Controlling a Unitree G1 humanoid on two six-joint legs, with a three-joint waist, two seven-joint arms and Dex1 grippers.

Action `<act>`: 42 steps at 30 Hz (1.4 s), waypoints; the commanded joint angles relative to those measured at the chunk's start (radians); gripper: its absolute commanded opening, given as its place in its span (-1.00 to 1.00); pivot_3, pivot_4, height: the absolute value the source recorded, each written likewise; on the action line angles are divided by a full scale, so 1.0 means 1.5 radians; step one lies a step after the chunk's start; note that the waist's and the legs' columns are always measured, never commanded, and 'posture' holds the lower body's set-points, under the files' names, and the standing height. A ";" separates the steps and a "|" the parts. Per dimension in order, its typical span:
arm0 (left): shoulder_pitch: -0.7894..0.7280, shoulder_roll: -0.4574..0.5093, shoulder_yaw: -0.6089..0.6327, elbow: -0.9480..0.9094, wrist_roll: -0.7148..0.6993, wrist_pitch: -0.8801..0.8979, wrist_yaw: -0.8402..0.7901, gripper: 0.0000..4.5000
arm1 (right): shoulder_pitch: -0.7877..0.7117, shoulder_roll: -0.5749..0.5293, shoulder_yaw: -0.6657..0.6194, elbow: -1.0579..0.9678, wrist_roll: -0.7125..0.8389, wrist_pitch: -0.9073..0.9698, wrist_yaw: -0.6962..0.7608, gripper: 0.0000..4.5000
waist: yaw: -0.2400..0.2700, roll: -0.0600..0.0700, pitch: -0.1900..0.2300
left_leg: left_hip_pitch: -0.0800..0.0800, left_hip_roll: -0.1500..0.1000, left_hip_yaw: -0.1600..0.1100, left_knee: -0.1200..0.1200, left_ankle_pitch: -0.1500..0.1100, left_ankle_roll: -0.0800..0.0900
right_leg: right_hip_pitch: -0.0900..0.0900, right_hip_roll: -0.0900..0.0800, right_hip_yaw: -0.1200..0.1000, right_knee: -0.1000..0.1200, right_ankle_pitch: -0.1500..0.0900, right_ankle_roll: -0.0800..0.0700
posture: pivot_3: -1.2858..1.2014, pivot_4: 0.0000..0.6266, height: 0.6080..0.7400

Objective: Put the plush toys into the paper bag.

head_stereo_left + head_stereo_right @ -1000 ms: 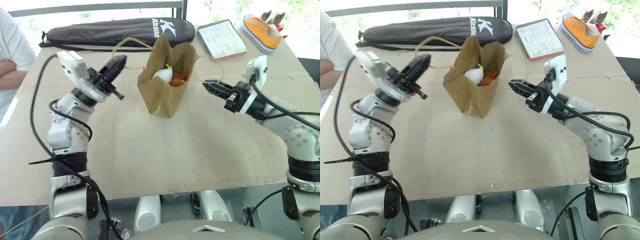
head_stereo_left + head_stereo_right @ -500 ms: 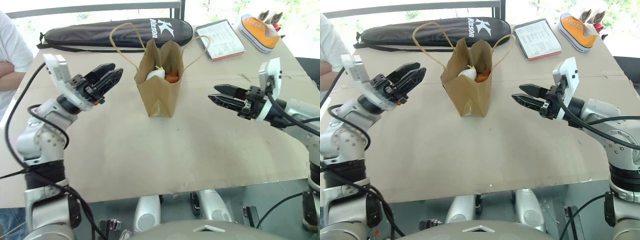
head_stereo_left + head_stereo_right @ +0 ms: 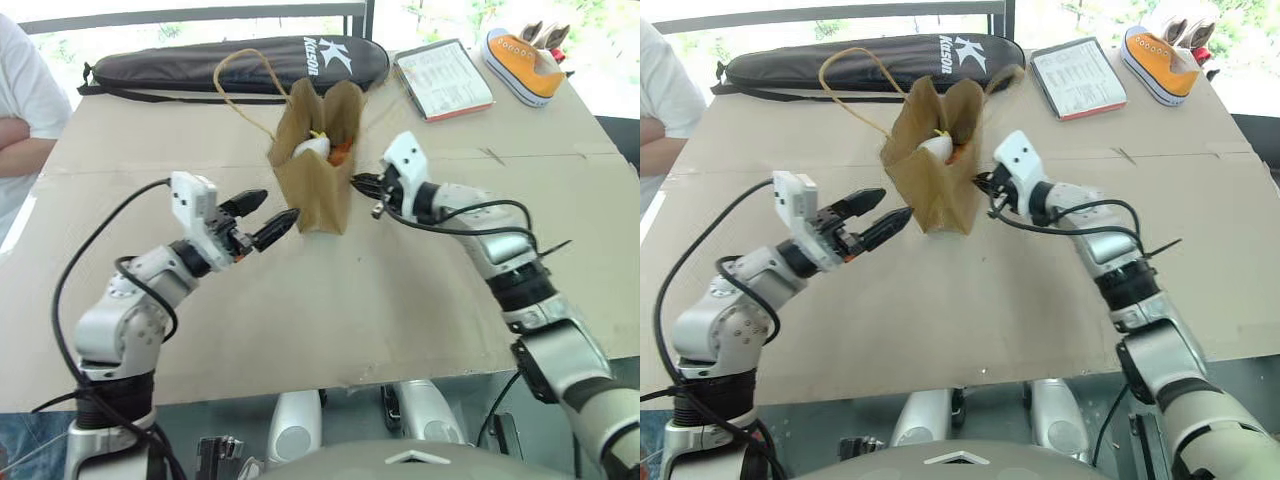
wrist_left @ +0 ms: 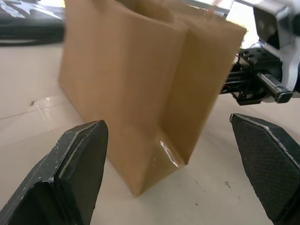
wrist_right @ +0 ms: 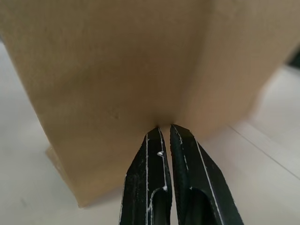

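The paper bag (image 3: 318,165) stands upright on the cardboard-covered table (image 3: 400,300), its mouth open, and inside the opening sit the plush toys: the white one (image 3: 312,148) on top with a bit of yellow showing, and something orange-red (image 3: 341,153) beside it; the brown toy cannot be made out. One twisted loop handle (image 3: 240,75) arches up and back from the bag's rim toward the long black racket bag (image 3: 235,62) lying along the far edge. The right gripper (image 5: 164,133) has its two black fingers pressed together with only a hair of a gap, tips right against the bag's side fold; whether they pinch any paper cannot be told, so it reads as closed on nothing definite. The left gripper (image 3: 258,217) is spread wide, one finger (image 4: 77,161) on each side of the bag's near corner as its wrist view shows, the jaws holding nothing and short of touching the paper. That wrist view also catches the right gripper against the bag's far wall. Beyond the right jaws lie a tablet-like printed card (image 3: 442,78) and an orange sneaker (image 3: 523,62). A person's white sleeve (image 3: 25,95) sits at the table's left edge.
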 commanded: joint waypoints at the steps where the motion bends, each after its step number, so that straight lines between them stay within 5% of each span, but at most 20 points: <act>1: -0.023 -0.008 -0.014 -0.038 0.040 -0.031 0.030 1.00 | -0.028 0.044 -0.002 0.031 -0.010 -0.048 0.044 -0.99 | 0.000 0.000 0.000 | 0.000 0.000 0.000 0.000 0.000 0.000 | 0.000 0.000 0.000 0.000 0.000 0.000 | 0.03 -0.52 1.00; 20: -0.096 -0.128 -0.093 0.024 0.262 -0.113 0.220 1.00 | -0.048 0.151 -0.032 0.182 -0.076 -0.129 0.067 -0.99 | -0.001 0.000 0.000 | 0.000 0.000 0.000 0.000 0.000 0.000 | 0.000 0.000 0.000 0.001 0.000 0.000 | 0.03 -0.52 1.00; 30: -0.128 -0.169 -0.127 0.102 0.360 -0.195 0.259 1.00 | 0.056 0.139 -0.039 -0.018 -0.056 -0.036 0.063 -0.99 | 0.001 0.000 0.000 | 0.000 0.000 0.000 0.000 0.000 0.000 | 0.000 0.000 0.000 0.001 0.000 0.000 | 0.03 -0.52 1.00; 35: -0.147 -0.185 -0.127 0.127 0.354 -0.235 0.240 0.36 | 0.125 0.103 -0.056 -0.169 -0.038 0.027 0.047 -1.00 | 0.008 0.000 0.000 | 0.000 0.000 0.000 0.000 0.000 0.000 | 0.000 0.000 0.000 0.001 0.000 0.000 | 0.03 -0.52 1.00; 36: -0.149 -0.184 -0.124 0.132 0.348 -0.244 0.228 0.03 | 0.142 0.089 -0.063 -0.208 -0.033 0.035 0.044 -1.00 | 0.010 0.000 0.000 | 0.000 0.000 0.000 0.000 0.000 0.000 | 0.001 0.000 0.000 0.001 0.000 0.000 | 0.03 -0.52 1.00; 41: -0.169 -0.121 -0.092 0.194 0.301 -0.303 0.099 -0.95 | 0.238 0.009 -0.095 -0.372 0.010 0.058 0.070 -1.00 | 0.012 0.000 0.000 | 0.000 0.000 0.000 0.000 0.000 0.000 | 0.001 0.000 -0.001 0.001 0.000 0.000 | 0.03 -0.52 1.00; 42: -0.178 -0.105 -0.088 0.212 0.285 -0.321 0.057 -0.98 | 0.257 -0.015 -0.101 -0.399 0.009 0.058 0.073 -1.00 | 0.013 0.000 0.000 | 0.001 0.000 0.000 0.000 0.000 0.000 | 0.001 0.000 -0.001 0.001 0.000 0.000 | 0.03 -0.52 1.00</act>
